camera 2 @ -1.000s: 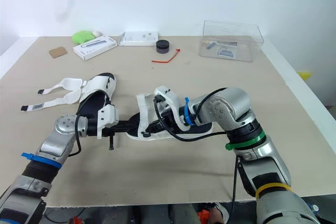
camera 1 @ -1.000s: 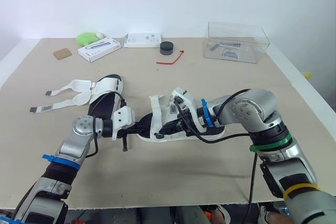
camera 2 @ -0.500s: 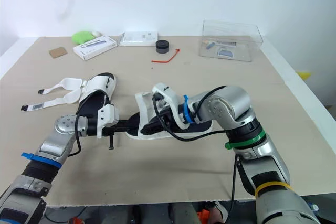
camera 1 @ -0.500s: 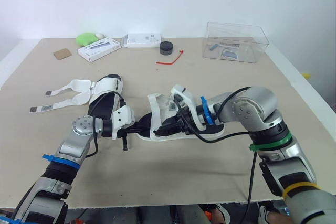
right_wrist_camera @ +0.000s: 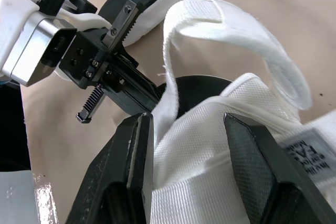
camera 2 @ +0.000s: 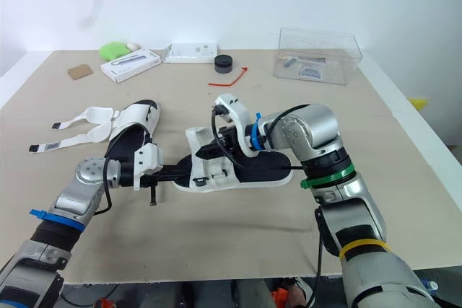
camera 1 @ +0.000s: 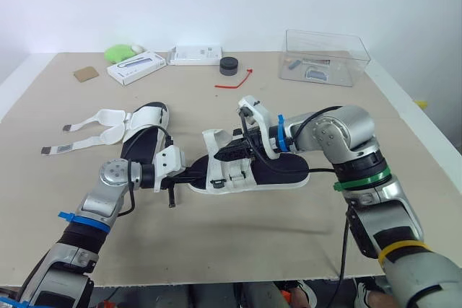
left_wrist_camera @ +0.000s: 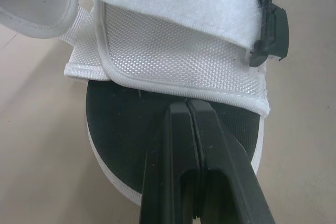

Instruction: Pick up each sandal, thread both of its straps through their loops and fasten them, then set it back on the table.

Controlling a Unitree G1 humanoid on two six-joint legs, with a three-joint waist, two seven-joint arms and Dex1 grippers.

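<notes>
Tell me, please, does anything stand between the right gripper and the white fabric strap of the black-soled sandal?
Nothing visible does: the right gripper is open, with the white fabric strap of the black-soled sandal between its fingers.

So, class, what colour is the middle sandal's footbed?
Black; the footbed shows best in the left wrist view.
</notes>
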